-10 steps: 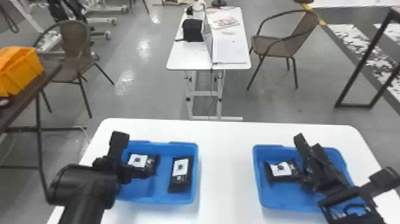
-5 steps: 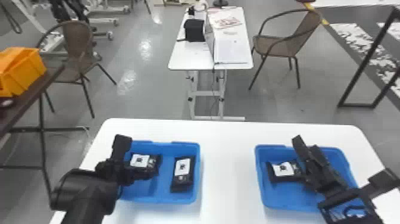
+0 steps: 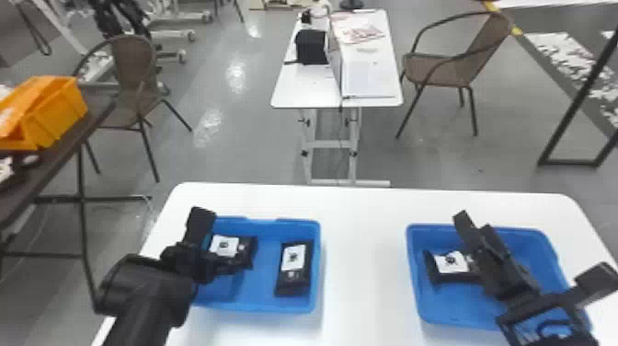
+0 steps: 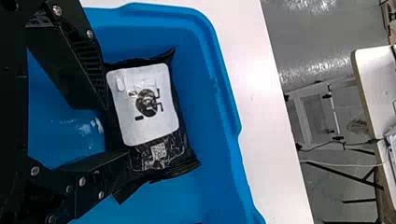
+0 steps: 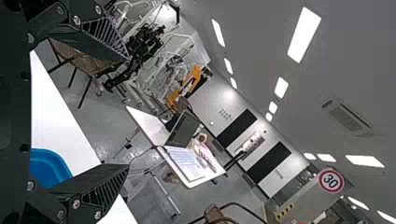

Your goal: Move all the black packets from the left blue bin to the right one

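Observation:
In the head view my left gripper (image 3: 220, 241) is over the left side of the left blue bin (image 3: 317, 267), beside a black packet (image 3: 246, 250) with a white label. In the left wrist view the left gripper (image 4: 114, 130) stands partly open, its fingertips overlapping one edge of that packet (image 4: 161, 151). Another black packet (image 3: 294, 276) lies near the bin's right wall. My right gripper (image 3: 533, 250) is in front of the right blue bin (image 3: 411, 257), hiding part of a black packet (image 3: 455, 277) inside. Wide open and empty, the right gripper (image 5: 128, 112) faces the room.
Both bins rest on a white table (image 3: 363, 257), with bare tabletop between them. Behind it stand a smaller white table (image 3: 308, 87) and a brown chair (image 3: 441, 69). An orange bin (image 3: 55, 110) sits on the dark table at the left.
The bins appear slightly farther right in the head view, and the right gripper is a little farther left relative to the right bin. The left gripper stays beside the same packet.

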Controlling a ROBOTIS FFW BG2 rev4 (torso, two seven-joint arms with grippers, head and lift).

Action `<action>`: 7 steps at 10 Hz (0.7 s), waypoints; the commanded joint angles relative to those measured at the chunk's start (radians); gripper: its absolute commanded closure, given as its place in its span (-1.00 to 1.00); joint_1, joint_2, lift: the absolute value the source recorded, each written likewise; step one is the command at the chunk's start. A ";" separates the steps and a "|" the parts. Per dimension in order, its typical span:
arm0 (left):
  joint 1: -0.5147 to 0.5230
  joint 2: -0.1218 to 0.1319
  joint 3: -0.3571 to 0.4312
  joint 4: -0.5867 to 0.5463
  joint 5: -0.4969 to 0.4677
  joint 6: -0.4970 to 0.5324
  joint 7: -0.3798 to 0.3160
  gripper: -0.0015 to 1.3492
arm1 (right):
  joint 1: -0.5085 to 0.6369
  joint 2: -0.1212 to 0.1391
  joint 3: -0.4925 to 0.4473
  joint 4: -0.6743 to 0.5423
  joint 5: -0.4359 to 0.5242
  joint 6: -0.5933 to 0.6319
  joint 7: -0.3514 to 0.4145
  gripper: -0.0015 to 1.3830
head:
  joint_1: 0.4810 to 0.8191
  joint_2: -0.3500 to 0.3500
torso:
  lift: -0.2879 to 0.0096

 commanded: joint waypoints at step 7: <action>-0.009 0.024 -0.061 -0.024 0.003 0.021 -0.036 -0.23 | -0.003 0.008 0.001 0.016 -0.018 0.004 0.019 -0.69 | 0.27 0.36 | 0.94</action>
